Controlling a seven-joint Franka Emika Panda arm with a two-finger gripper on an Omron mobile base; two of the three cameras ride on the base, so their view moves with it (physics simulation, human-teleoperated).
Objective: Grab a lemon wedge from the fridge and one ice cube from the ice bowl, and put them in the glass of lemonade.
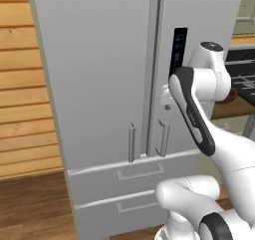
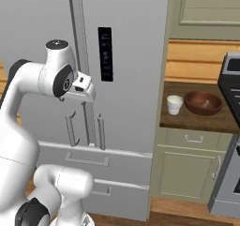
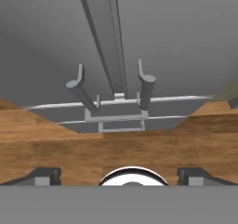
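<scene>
No writing can be read anywhere; the only marking is a dark control panel (image 2: 105,54) on the right door of the fridge (image 1: 99,84), its small pale symbols too blurred to make out. The fridge stands shut: both doors closed, two vertical bar handles (image 1: 131,142) side by side at the centre seam, and two drawers below with flat pulls.

The gripper (image 3: 119,175) faces the door seam, its dark fingertips (image 3: 44,175) far apart at the two bottom corners of the hand view, nothing between them. In that view the two door handles (image 3: 146,89) stand ahead, either side of the seam, clear of the fingers.

To the right of the fridge, a dark wood counter (image 2: 187,119) carries the glass of lemonade (image 2: 174,104), a small whitish cup, and just beside it the reddish-brown ice bowl (image 2: 203,102) with something pale inside. Both sit near the counter's front edge, well apart from the arm. A stove (image 2: 232,94) borders the counter on the right, with pale green cabinet drawers (image 2: 193,139) beneath and a panelled cabinet above.

Light wooden plank wall (image 1: 22,84) flanks the fridge on the left. The floor (image 1: 30,204) is dark brown wood.

The lemon wedge cannot be seen behind the closed doors.
</scene>
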